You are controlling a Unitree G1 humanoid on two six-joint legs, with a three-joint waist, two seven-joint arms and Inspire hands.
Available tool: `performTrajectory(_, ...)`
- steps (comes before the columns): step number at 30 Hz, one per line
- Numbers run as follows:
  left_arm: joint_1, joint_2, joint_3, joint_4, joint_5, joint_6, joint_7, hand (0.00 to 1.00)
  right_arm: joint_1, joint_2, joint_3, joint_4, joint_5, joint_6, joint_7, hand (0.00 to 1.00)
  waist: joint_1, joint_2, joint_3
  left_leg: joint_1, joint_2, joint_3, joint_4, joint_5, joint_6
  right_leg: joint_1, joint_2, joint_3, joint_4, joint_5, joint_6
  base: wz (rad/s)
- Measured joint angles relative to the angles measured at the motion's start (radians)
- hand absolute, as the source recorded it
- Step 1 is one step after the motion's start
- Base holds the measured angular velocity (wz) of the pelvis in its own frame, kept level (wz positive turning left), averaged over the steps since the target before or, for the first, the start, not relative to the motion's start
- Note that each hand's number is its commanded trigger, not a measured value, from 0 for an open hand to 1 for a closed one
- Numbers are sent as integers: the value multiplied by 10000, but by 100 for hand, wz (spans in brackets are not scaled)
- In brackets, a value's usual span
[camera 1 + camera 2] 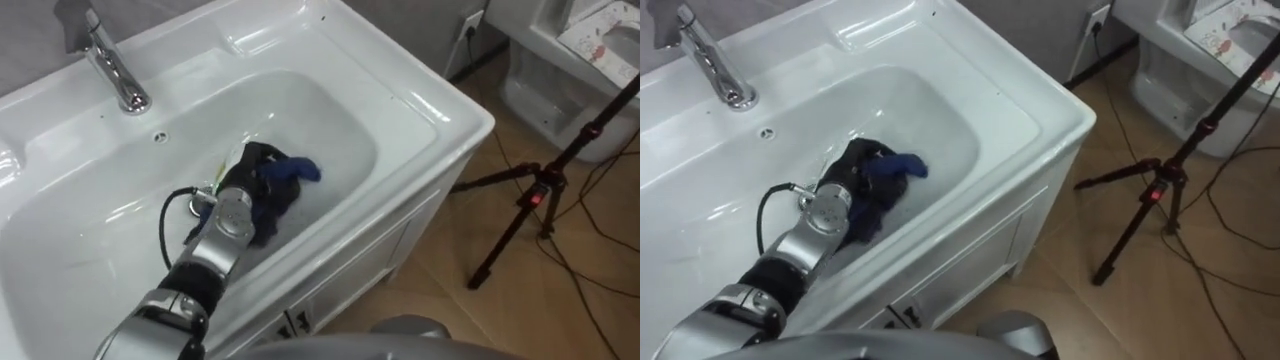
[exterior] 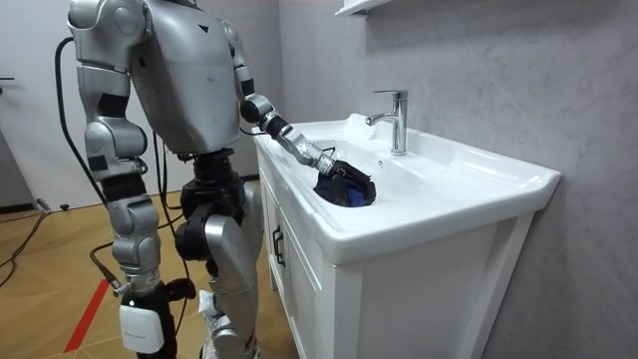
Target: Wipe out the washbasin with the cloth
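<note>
1. The left robot hand [image 1: 252, 190] reaches down into the white basin [image 1: 335, 110], near its middle.
2. A dark blue cloth [image 1: 298, 168] lies bunched at this robot hand, on the basin floor; its grip cannot be told.
3. The faucet [image 1: 115, 65] stands at the far left rim.
4. The right robot hand [image 2: 140, 327] hangs by the robot's side; its state cannot be told.

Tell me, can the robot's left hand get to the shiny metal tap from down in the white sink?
Probably yes. The left hand rests on the dark blue cloth in the white basin. Nothing stands between it and the shiny metal tap, just bare basin wall.
</note>
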Motion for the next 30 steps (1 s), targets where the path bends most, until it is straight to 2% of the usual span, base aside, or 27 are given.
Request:
performTrajectory(4,302,445,744,213,1082,84,262,100,-139,12,-209,4,-44,-113,-347,0,365,102,14,95,-17,-186,-20,0,-1,151,-29,-152,-22,-65,-8,11)
performTrajectory(6,502,630,792,214,1411,136,456,100,-142,12,-180,11,-42,-176,-379,0,476,140,19,106,-23,-393,-4,1,1,243,-65,-239,-50,-97,-1,24)
performTrajectory(8,609,632,865,282,1530,-151,610,100,-262,17,-144,26,-19,-285,-418,0,556,186,37,84,-37,-581,-5,4,5,292,-135,-429,-54,-139,-6,23)
performTrajectory(11,600,615,865,402,1626,-319,691,100,-362,17,-150,35,139,-554,-447,0,532,225,49,86,-34,-762,-4,5,4,361,-178,-652,-89,-193,-28,14)
performTrajectory(13,583,614,877,494,1703,-462,693,100,-370,17,-165,51,173,-555,-483,0,564,239,47,83,-57,-856,-2,13,-11,407,-193,-755,-157,-201,-46,8)
performTrajectory(18,528,522,883,481,2009,-515,695,100,-380,12,-190,73,587,-563,-723,0,935,403,7,66,-40,-1025,-9,53,-76,463,-182,-820,-282,-221,-109,1)
performTrajectory(19,525,522,884,472,2010,-533,695,100,-395,14,-208,73,832,-585,-777,0,993,442,-7,66,-25,-1167,-4,67,-94,528,-172,-859,-368,-202,-138,12)
performTrajectory(20,524,522,885,464,2028,-539,691,100,-394,16,-287,73,887,-604,-781,0,1000,488,2,66,-16,-1499,0,70,-97,606,-171,-959,-423,-206,-155,15)
performTrajectory(22,546,527,1108,375,2131,-535,700,100,-409,20,-553,68,995,-707,-809,0,1045,530,3,64,1,-1723,-1,83,-118,709,-173,-1092,-532,-203,-182,25)
performTrajectory(24,604,645,1564,372,2134,-493,844,100,-440,10,-676,62,1136,-807,-875,0,1078,550,-25,71,26,-1940,0,95,-137,775,-181,-1253,-526,-234,-229,29)
performTrajectory(26,658,987,2068,374,2524,-422,926,100,-535,10,-728,80,1187,-961,-862,0,1348,617,14,67,69,-2056,-2,118,-178,805,-168,-1401,-531,-269,-284,18)
performTrajectory(28,697,1227,2065,353,2936,-418,956,100,-571,-23,-738,110,1193,-1079,-844,0,1399,655,34,64,79,-2298,-2,139,-215,906,-193,-1624,-569,-308,-325,32)
performTrajectory(30,697,1260,2063,343,3239,-419,956,100,-606,-34,-732,143,1197,-1189,-822,0,1421,682,33,63,80,-2476,-1,167,-261,1020,-214,-1777,-655,-354,-354,36)
